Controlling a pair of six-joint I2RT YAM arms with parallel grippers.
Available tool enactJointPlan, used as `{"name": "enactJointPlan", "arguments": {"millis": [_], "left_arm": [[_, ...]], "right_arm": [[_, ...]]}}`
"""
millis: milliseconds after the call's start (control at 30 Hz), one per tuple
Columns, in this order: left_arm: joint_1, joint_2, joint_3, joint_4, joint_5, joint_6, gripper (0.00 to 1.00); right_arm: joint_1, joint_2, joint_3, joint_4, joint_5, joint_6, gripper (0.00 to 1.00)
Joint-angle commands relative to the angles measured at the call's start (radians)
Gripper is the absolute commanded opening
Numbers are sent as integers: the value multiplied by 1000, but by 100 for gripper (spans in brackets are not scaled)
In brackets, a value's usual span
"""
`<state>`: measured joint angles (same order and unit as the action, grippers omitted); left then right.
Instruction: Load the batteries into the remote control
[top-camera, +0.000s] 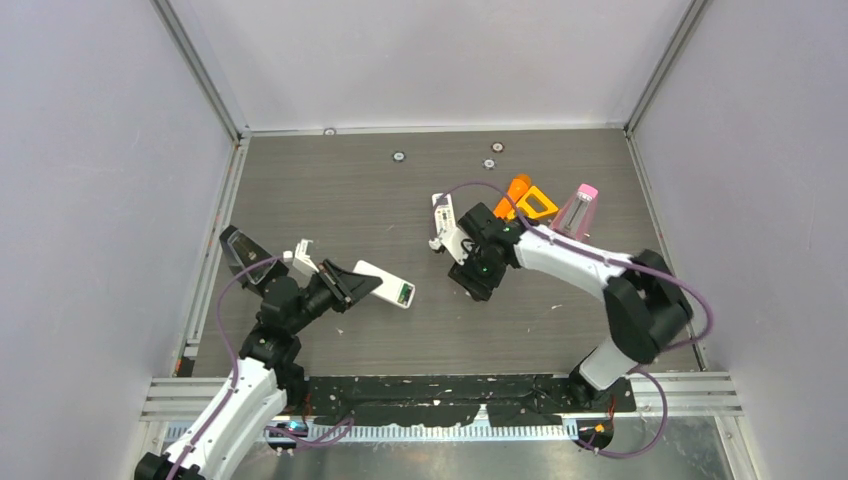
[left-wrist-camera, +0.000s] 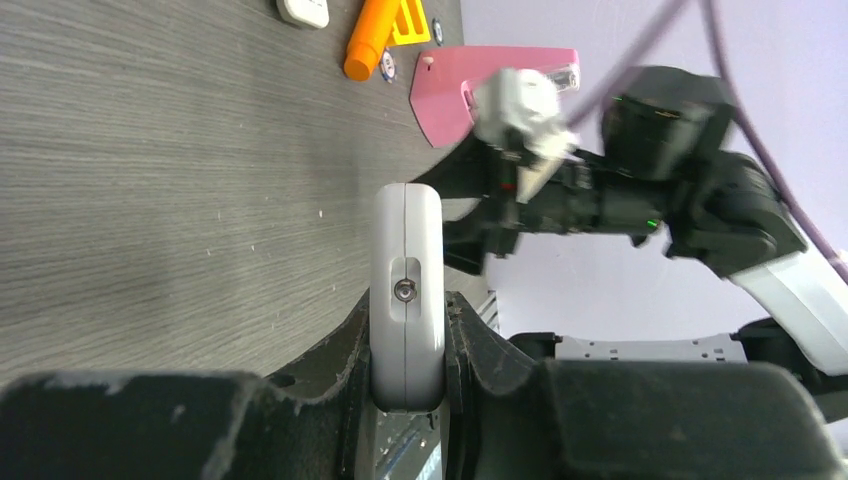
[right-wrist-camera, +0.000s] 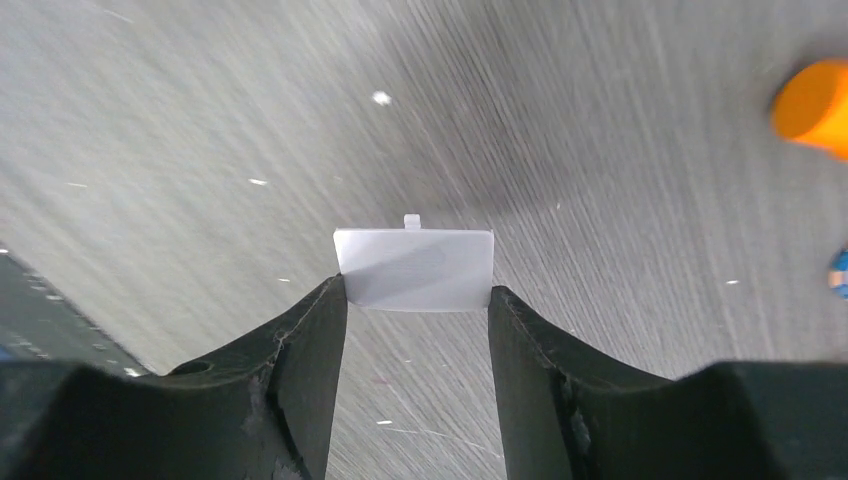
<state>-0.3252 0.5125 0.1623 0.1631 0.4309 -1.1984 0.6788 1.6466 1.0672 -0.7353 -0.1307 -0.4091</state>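
left gripper (top-camera: 347, 283): clamped on white oblong plastic remote control (top-camera: 386, 284), near left.
right gripper (right-wrist-camera: 415, 300): pinching thin white tabbed plastic cover (right-wrist-camera: 413, 265), mid-table.
batteries: none discernible.
progress: probably late; loading unconfirmed, cover off.

Orange tool (top-camera: 528, 200) nr pink wedge (top-camera: 579, 208), on table (top-camera: 330, 190).

Top view: bright, even light from above. Soft, faint shadows on dark table (top-camera: 330, 190). No glare. Pale walls (top-camera: 100, 150) a bit washed out. Frame lines (top-camera: 200, 70) lean outward near edges.

Left wrist view: white remote (left-wrist-camera: 406, 250) in left gripper (left-wrist-camera: 408, 320) sharp. Fingers (left-wrist-camera: 320, 370) near lens dark, fuzzy. Right arm (left-wrist-camera: 640, 190) behind smeared, blurry. Wall behind it bright.

Right wrist view: white cover (right-wrist-camera: 415, 265) in right gripper (right-wrist-camera: 415, 292) mostly clear. Table streaky with blur. Orange thing (right-wrist-camera: 815, 105) at right edge out of focus. Fingers black, little detail. Dark shadow patch on table past cover.
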Motion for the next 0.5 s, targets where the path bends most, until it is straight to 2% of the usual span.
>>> {"name": "enactJointPlan", "arguments": {"millis": [0, 233, 467], "left_arm": [[6, -16, 27, 92, 15, 78, 0], [3, -44, 68, 95, 23, 178, 0], [3, -104, 67, 108, 18, 244, 0]], "right_arm": [[79, -238, -33, 141, -82, 63, 39], [299, -430, -85, 315, 51, 238, 39], [446, -433, -56, 394, 213, 327, 37]]}}
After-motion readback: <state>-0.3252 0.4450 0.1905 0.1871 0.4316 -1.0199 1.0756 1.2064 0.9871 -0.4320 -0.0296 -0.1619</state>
